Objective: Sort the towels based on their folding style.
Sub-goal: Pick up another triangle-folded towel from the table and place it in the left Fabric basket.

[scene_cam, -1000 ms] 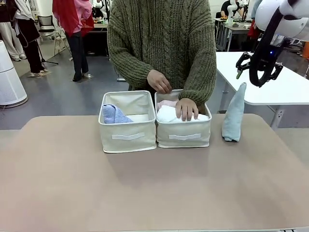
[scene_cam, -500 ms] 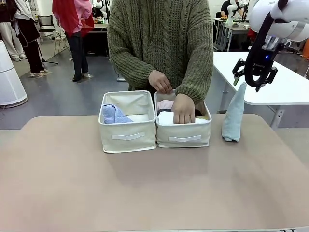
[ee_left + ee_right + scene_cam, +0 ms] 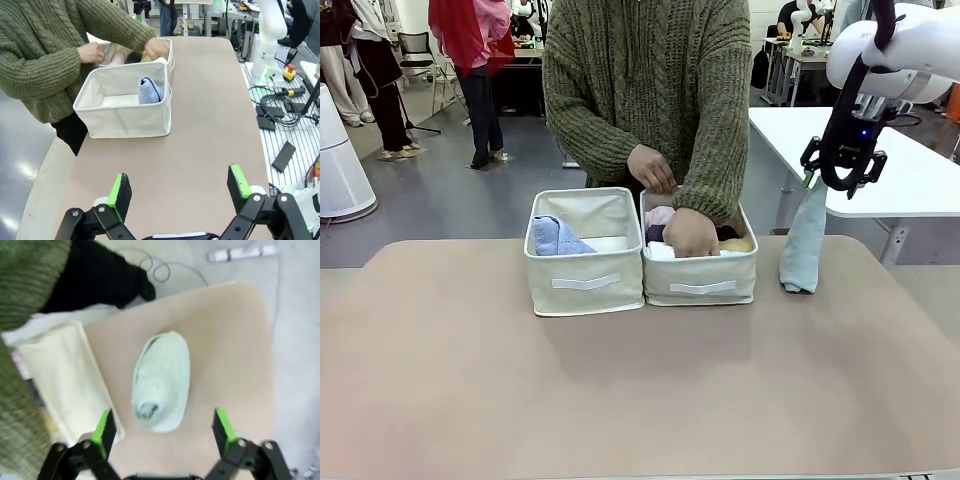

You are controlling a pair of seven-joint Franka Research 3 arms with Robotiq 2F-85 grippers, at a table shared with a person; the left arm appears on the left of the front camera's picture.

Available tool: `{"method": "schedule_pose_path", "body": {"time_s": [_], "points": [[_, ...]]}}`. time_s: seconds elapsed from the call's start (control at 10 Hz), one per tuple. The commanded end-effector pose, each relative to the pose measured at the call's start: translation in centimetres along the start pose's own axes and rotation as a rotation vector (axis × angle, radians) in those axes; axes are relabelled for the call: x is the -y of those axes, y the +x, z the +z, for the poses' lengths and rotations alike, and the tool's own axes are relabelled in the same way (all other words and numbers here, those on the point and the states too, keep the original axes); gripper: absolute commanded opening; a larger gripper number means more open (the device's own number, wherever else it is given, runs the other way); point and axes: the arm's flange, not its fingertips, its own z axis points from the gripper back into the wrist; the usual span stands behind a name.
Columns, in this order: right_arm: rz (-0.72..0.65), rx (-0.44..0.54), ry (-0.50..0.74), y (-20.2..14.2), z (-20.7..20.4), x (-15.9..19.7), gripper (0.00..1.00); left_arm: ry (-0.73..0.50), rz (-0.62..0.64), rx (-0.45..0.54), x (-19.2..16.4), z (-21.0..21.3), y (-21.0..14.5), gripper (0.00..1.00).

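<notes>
Shows the right gripper (image 3: 844, 172) hanging directly over the tip of a pale teal cone-folded towel (image 3: 805, 245), jaws spread wide, holding nothing. Places that towel upright on the surface (image 3: 640, 400), just right of the right bin (image 3: 700, 285), long axis vertical, point up. From the right wrist camera, looks straight down on the pale teal cone-folded towel (image 3: 161, 375), lying between the two green pads (image 3: 106, 426), tip nearer the left-hand pad of that picture. Calls, judging by this, for a plain descent along the towel's axis, with a slight sideways correction first. Leaves little room on the bin side; offers bare surface toward the right edge. Shows a person's hand (image 3: 690, 232) inside the right bin among rolled towels (image 3: 665, 215), and a light blue cone-folded towel (image 3: 555, 237) in the left bin (image 3: 585, 280). Puts the left gripper (image 3: 179, 186) well apart from both bins, over bare surface, wide open, empty.
</notes>
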Motion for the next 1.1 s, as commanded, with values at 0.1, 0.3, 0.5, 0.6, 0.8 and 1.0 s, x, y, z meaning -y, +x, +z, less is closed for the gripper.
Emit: {"method": "schedule_pose_path", "body": {"time_s": [0.1, 0.3, 0.5, 0.6, 0.8, 1.0], "points": [[0.007, 0.02, -0.051, 1.7, -1.2, -1.2, 1.0, 0.006, -0.013, 0.016, 0.1, 0.1, 0.1, 1.0], [0.026, 0.03, -0.053, 1.6, -1.2, -2.0, 1.0, 0.006, -0.013, 0.016, 0.1, 0.1, 0.1, 1.0], [0.031, 0.039, -0.055, 1.5, -1.1, -2.0, 1.0, 0.006, -0.013, 0.016, 0.1, 0.1, 0.1, 1.0], [0.044, 0.057, -0.052, 1.5, -1.1, -1.9, 1.0, 0.006, -0.013, 0.016, 0.1, 0.1, 0.1, 1.0], [0.068, 0.069, -0.045, 1.3, -1.0, -2.1, 0.42, 0.006, -0.013, 0.016, 0.1, 0.1, 0.1, 1.0], [0.068, 0.069, -0.045, 1.2, -0.8, -2.2, 0.0, 0.006, -0.013, 0.016, 0.1, 0.1, 0.1, 1.0]]}}
